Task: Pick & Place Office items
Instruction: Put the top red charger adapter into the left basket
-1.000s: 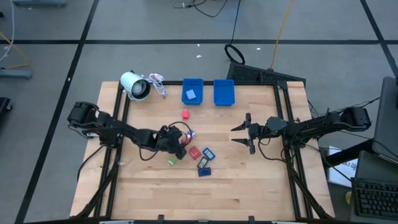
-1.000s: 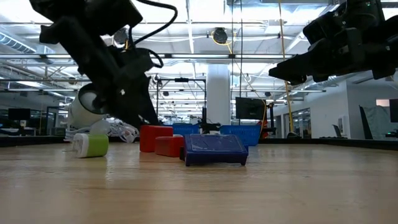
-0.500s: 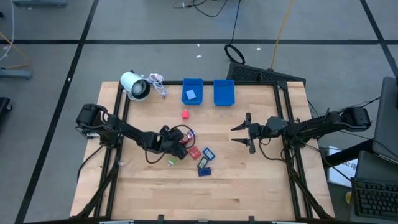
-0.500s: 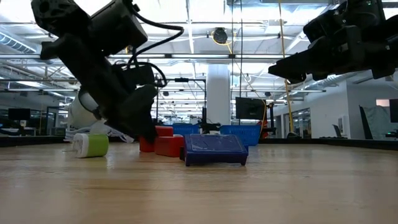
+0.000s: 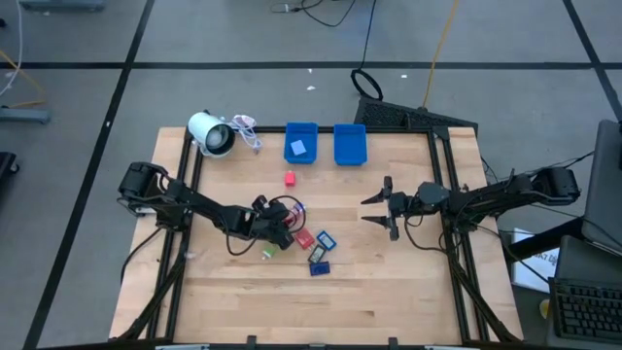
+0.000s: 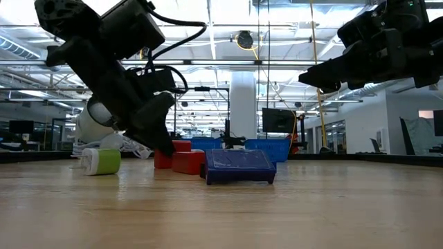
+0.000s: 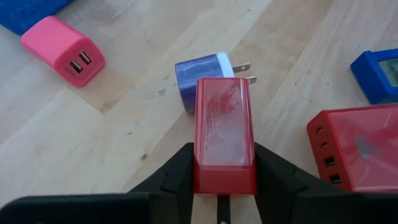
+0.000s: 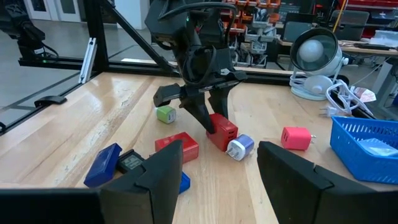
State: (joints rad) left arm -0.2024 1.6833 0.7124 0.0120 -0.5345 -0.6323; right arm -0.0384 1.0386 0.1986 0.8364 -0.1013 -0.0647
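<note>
Gripping a red block (image 7: pixel 224 134) between its two dark fingers (image 7: pixel 177 171), the left gripper (image 5: pixel 285 230) sits low over the middle of the wooden table (image 5: pixel 389 292), its jaws clenched on the block's sides. In the left wrist view the block stands lengthwise between the fingers, and its far end lies just beside a small purple plug adapter (image 7: pixel 202 78) with two metal prongs. A pink charger (image 7: pixel 62 50) with two ports lies apart from them, a wider red charger (image 7: pixel 357 146) lies to one side, and a corner of a blue piece (image 7: pixel 379 74) shows near it.

From above, the other loose pieces are clustered by the left gripper: a green piece (image 5: pixel 268 253), a blue piece (image 5: pixel 326 237) and a dark blue block (image 5: pixel 320 266); the pink charger (image 5: pixel 290 178) lies farther back, toward the bins. At table level the green piece (image 6: pixel 101 161) lies on the left and the dark blue block (image 6: pixel 239 167) lies nearest the camera.

Two blue bins (image 5: pixel 300 142) stand side by side at the table's far edge, with a white lamp (image 5: pixel 210 133) near the far left corner.

The right gripper (image 5: pixel 381 207) hangs above the table's right half, well apart from the pieces, its jaws parted and holding nothing.
</note>
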